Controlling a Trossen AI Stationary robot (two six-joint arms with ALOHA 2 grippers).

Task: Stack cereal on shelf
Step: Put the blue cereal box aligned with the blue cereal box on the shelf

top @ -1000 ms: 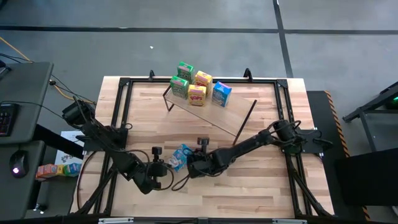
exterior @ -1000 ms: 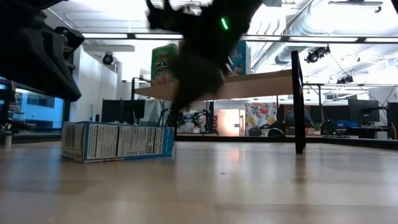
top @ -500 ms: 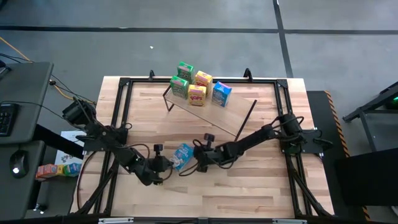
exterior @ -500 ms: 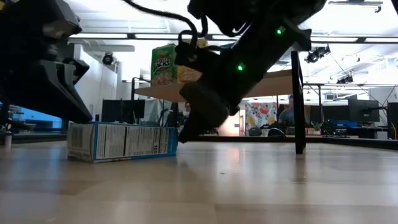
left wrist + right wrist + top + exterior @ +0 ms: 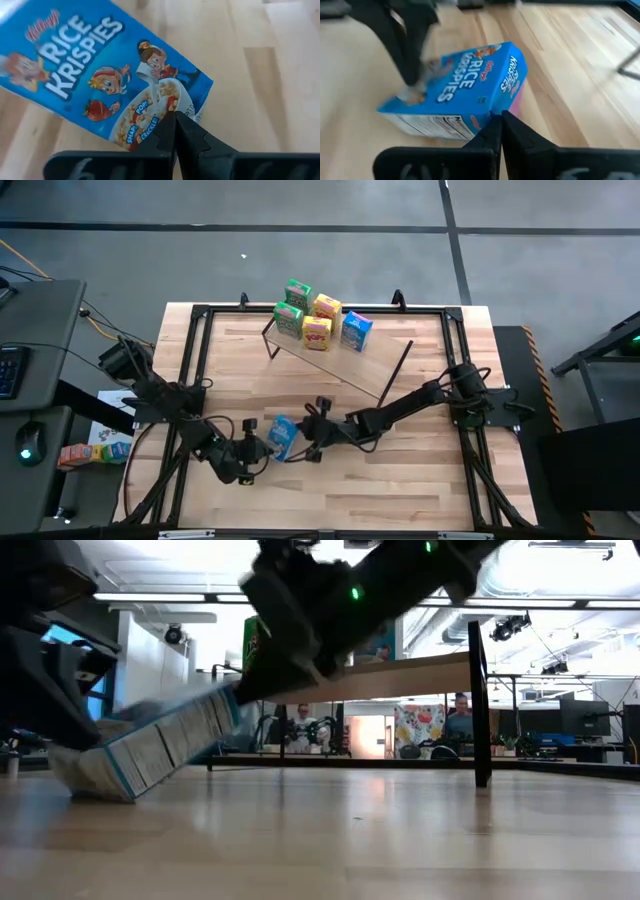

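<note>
A blue Rice Krispies box sits tilted near the table's middle. Its left end rests on the wood and its right end is raised. My left gripper is shut at the box's left side. My right gripper is shut at its right side. The shelf stands farther back on thin black legs. It carries several boxes: green, yellow and blue. My left gripper meets the box with the tips of its shut fingers, at the edge of the printed face beside the cereal bowl picture. It slants down from the table's left. My right gripper has its shut fingertips against the bottom edge of the box's right end. It slants in low from the table's right, and that end stands off the table.
A black frame runs around the wooden tabletop. A shelf leg stands to the right of the box. Bare wood lies near the front edge. People sit in the room beyond the table.
My right gripper has moved toward the table's left, up to the blue box. The box lay flat and now stands tilted, its right end raised and its left end on the table. It has also slid slightly left toward my left gripper.
</note>
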